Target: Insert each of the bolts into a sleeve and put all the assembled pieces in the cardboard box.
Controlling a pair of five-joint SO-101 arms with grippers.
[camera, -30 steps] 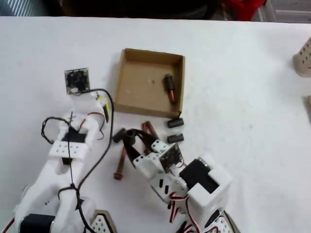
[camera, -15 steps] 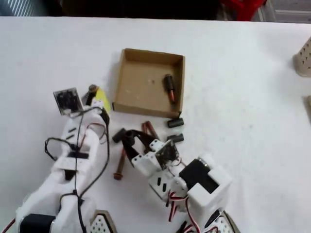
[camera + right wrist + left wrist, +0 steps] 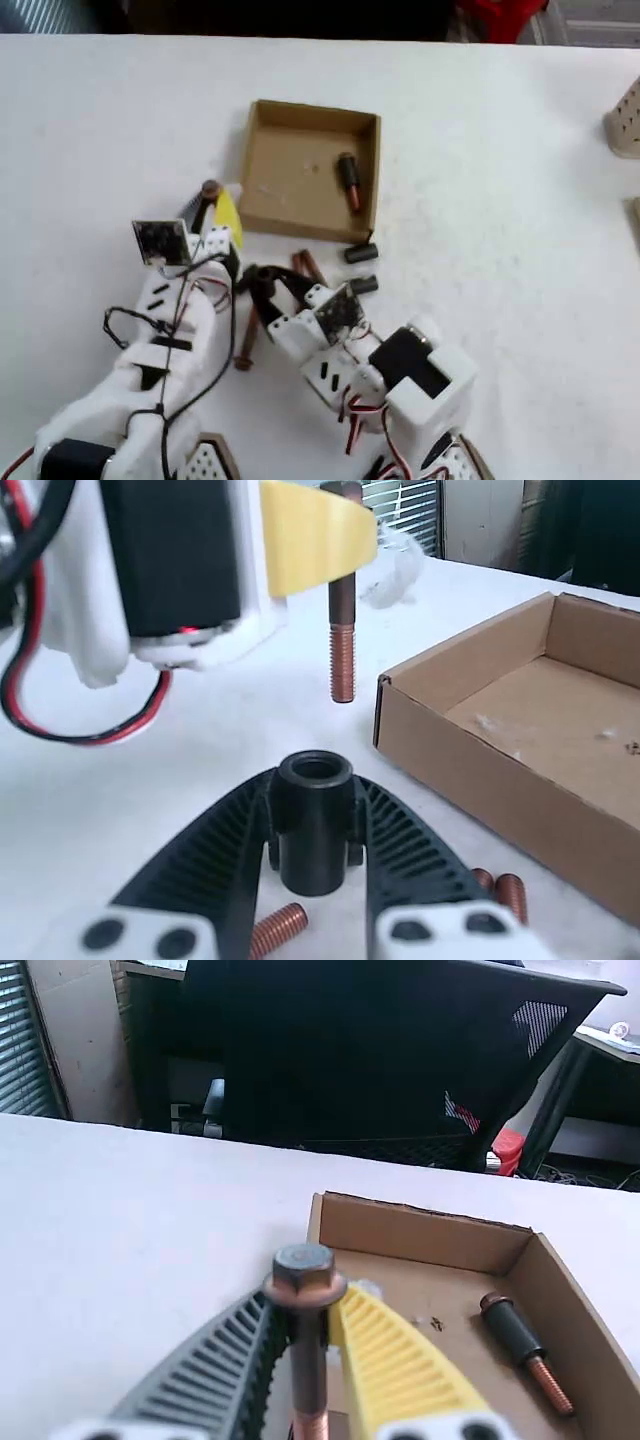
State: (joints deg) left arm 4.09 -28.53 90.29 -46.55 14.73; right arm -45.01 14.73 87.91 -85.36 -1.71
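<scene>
Left fingers: one black, one yellow, clamped on a bolt held upright, head up, just beside the cardboard box.
Right fingers: both black, closed on a black sleeve standing upright, bore facing up.
Bolt and sleeve: apart; the threaded tip hangs above and beyond the sleeve.
Box: holds one assembled piece near its right wall.
Around: two loose sleeves on the white table by the box's near right corner.
In the way: the right gripper lies over the loose bolts, partly hiding them.
Count: three loose bolts, one held; three loose sleeves, one held; one finished piece.
</scene>
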